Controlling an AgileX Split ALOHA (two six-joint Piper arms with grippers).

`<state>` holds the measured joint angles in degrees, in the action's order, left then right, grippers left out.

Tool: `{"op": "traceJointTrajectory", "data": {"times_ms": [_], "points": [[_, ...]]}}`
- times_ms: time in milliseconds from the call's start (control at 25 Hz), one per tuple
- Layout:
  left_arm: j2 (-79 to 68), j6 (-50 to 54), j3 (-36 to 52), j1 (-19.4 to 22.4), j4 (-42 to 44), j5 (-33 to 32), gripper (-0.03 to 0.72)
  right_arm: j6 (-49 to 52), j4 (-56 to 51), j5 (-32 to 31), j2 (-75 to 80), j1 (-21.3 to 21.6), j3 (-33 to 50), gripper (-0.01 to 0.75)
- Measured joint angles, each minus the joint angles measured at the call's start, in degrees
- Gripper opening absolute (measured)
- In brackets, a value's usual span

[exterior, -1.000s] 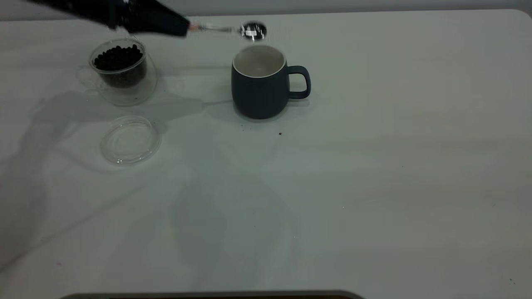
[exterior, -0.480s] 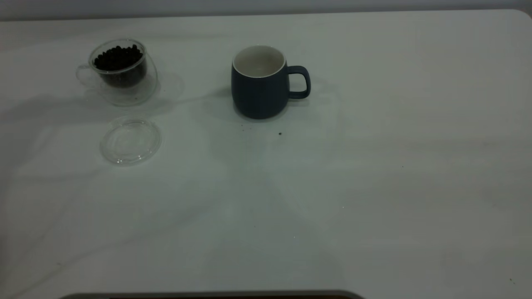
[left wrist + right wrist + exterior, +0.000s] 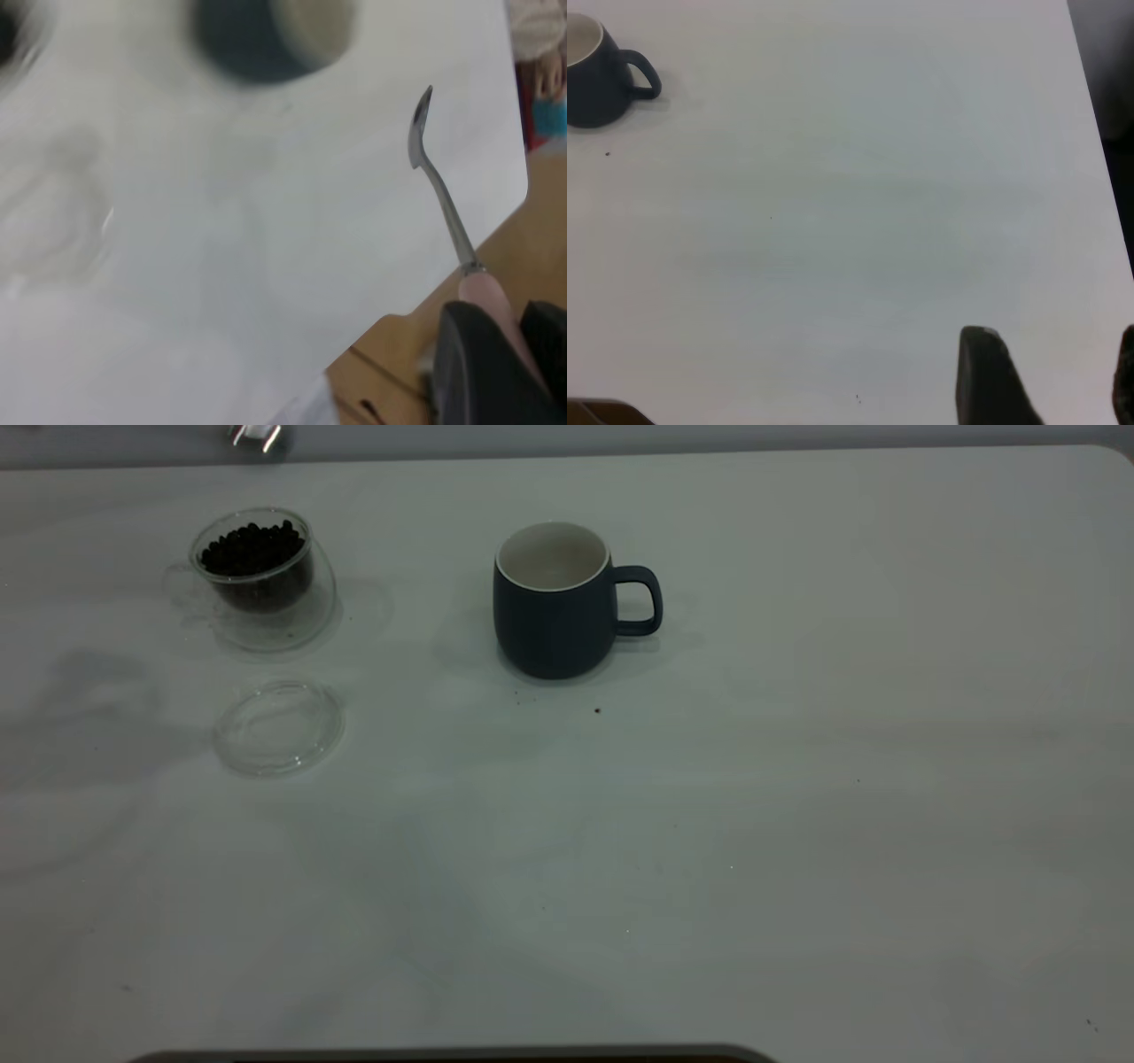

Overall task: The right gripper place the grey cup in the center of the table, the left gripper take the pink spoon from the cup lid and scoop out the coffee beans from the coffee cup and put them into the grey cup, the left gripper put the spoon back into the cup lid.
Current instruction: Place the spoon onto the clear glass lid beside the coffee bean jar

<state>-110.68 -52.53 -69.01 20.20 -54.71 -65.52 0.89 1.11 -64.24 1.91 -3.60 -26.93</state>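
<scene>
Glass first: the coffee cup (image 3: 257,576), well left of the grey cup (image 3: 558,602), is heaped with coffee beans (image 3: 251,547), and the cup lid (image 3: 279,728) below it lies bare. A second ago the pink spoon (image 3: 447,208) hung just behind the grey cup; now only a metal glint shows at the far edge above the coffee cup. The left gripper (image 3: 496,354) is clamped on the spoon's pink handle, bowl edge-on and seemingly empty — likely a tip done, with the return to the lid due. Right of the grey cup, the white table (image 3: 842,779) carries only specks; the right gripper (image 3: 1045,376) hovers with fingers spread, holding nothing. Beyond the table's rounded corner — wooden floor.
</scene>
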Motion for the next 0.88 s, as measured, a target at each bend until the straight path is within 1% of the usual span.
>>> {"op": "traceJointTrajectory", "data": {"times_ms": [120,200,240,400,520,720,880], "points": [[-6.8,-3.6,2.5,6.6,-2.0,1.1,0.115,0.0,0.0,0.0,0.0,0.0,0.0,0.374],[-11.9,-5.2,2.5,9.5,-3.7,1.1,0.115,0.0,0.0,0.0,0.0,0.0,0.0,0.374],[-14.5,-6.5,2.5,10.1,-4.4,1.1,0.115,0.0,0.0,0.0,0.0,0.0,0.0,0.374],[-22.4,-11.5,2.2,10.4,-5.2,2.6,0.115,0.0,0.0,0.0,0.0,0.0,0.0,0.374],[-26.6,-14.9,2.2,10.2,-7.6,5.3,0.115,0.0,0.0,0.0,0.0,0.0,0.0,0.374],[-30.6,-19.6,2.1,10.2,-11.6,8.7,0.115,0.0,0.0,0.0,0.0,0.0,0.0,0.374],[-33.0,-21.7,1.8,10.1,-13.3,9.3,0.115,0.0,0.0,0.0,0.0,0.0,0.0,0.374]]}}
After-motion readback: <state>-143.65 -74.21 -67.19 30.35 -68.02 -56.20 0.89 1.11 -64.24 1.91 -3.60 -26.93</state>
